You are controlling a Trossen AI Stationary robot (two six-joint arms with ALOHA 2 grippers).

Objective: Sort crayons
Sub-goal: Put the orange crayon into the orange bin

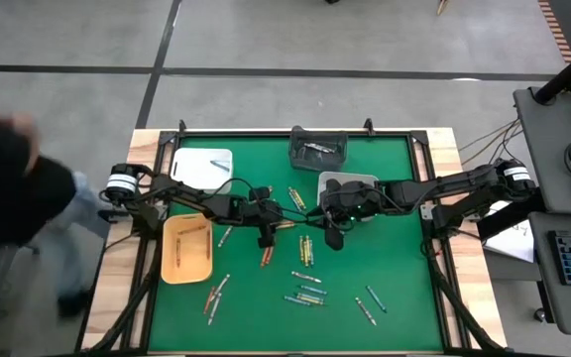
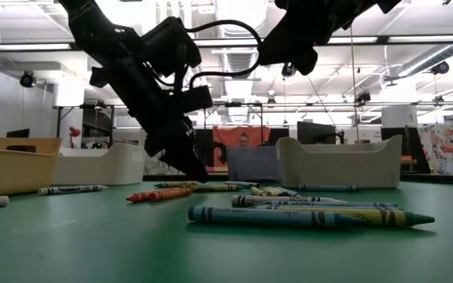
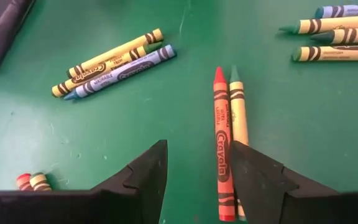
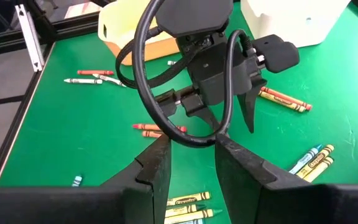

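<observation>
Crayons lie scattered over the green mat (image 1: 385, 248), among them a group (image 1: 305, 250) near the middle and another (image 1: 307, 294) toward the near edge. My left gripper (image 3: 199, 149) is open and low over the mat (image 2: 189, 165), near the table's middle (image 1: 265, 238). A red crayon (image 3: 221, 143) lies flat between its fingers, close to one of them, and a yellow-green crayon (image 3: 237, 112) lies beside it, running under that finger. My right gripper (image 4: 191, 165) is open with nothing in it, high above the mat (image 2: 289, 47) and right of the left one (image 1: 333, 238).
A yellow tray (image 1: 186, 248) sits at the left and a white tray (image 1: 202, 167) behind it. A dark tray (image 1: 317, 149) stands at the far edge, with a second white tray (image 1: 345, 183) under my right arm. A person (image 1: 8, 178) stands beyond the table's left edge.
</observation>
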